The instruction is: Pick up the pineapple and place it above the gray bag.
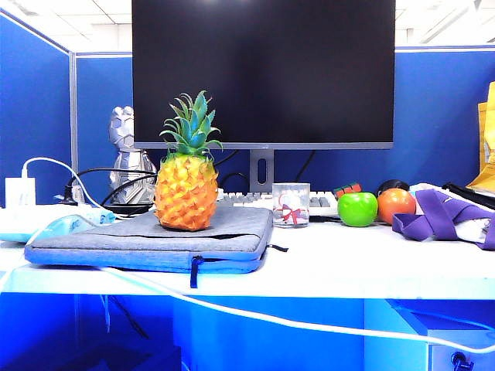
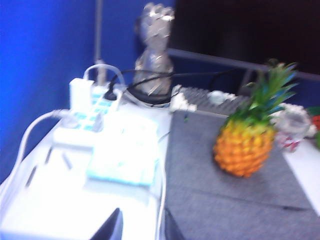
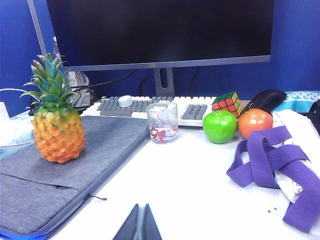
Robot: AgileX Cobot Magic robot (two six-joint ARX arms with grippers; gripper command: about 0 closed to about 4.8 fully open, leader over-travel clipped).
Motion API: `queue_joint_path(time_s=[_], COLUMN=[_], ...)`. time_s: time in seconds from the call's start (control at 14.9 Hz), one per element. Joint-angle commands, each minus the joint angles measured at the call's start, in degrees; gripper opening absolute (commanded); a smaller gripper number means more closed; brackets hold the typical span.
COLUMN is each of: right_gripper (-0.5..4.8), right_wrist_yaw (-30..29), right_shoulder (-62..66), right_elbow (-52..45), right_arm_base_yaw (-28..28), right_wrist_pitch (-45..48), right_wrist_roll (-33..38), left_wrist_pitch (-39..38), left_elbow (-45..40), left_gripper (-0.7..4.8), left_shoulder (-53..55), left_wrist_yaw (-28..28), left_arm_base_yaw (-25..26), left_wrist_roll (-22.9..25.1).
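1. The surface (image 1: 363, 259) is white and carries many things in front of a dark monitor (image 1: 263, 69). On its left part lies the gray bag (image 1: 147, 241), flat, with its zipper edge toward the front.
2. The pineapple (image 1: 186, 192) stands upright on top of the gray bag, near the bag's back edge, with the leaf crown pointing up. Nothing holds it. In my judgement the placing is already done, so the step in hand is only to draw the arms away cleanly.
3. To do this well, each arm should go back along a path that stays away from the pineapple, because it is tall on a soft padded base and a small push could tip it.
4. A white cable (image 1: 255, 313) hangs across the front of the surface; it is better that no arm catches it.
5. The left end effector (image 2: 138, 227) shows only its dark fingertips, raised and near the front left corner of the gray bag. The jaws are almost closed, with a narrow gap, and they hold nothing.
6. The right end effector (image 3: 139, 224) hovers over the bare surface, just beside the bag's right edge, fully closed and empty.
7. The glass cup (image 3: 162, 122), green apple (image 3: 219, 126) and orange fruit (image 3: 255, 122) stand well apart from the pineapple and need no attention.
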Motion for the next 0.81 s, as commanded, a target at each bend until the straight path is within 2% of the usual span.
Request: queue_joint_path(time_s=[0.07, 0.2, 0.81], right_gripper=[-0.05, -0.04, -0.05], right_wrist_yaw=[0.3, 0.3, -0.4], right_shoulder=[-0.1, -0.1, -0.1], right_elbow=[0.2, 0.2, 0.2], right_arm_base_yaw=[0.1, 0.1, 0.2], right_wrist_pitch=[1.2, 0.9, -2.3], right_wrist_roll=[0.2, 0.6, 1.4], left_wrist_pitch=[1.1, 0.0, -0.7], left_elbow=[0.1, 0.1, 0.1], left_gripper=[1.16, 1.16, 1.16], left_shoulder=[0.0, 0.0, 0.0], left_wrist_yaw=[0.3, 1.2, 1.1], left_arm_base_yaw=[0.0, 0.0, 0.0], left_wrist_roll=[-2.0, -4.7, -4.7])
